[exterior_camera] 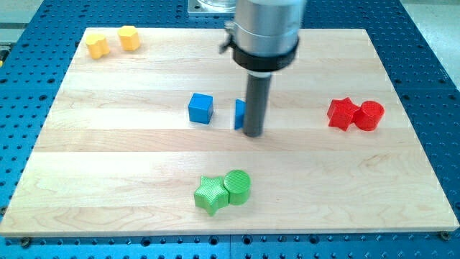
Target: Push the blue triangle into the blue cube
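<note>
The blue cube (201,108) sits near the middle of the wooden board. The blue triangle (239,114) lies just to its right, with a small gap between them; its right part is hidden behind the rod. My tip (253,134) rests on the board at the triangle's right side, touching or almost touching it.
A green star (210,194) and a green cylinder (237,186) touch each other near the view's bottom. A red star (341,113) and a red cylinder (369,115) sit at the right. Two yellow blocks (113,40) lie at the top left. The board (108,158) ends at blue perforated metal.
</note>
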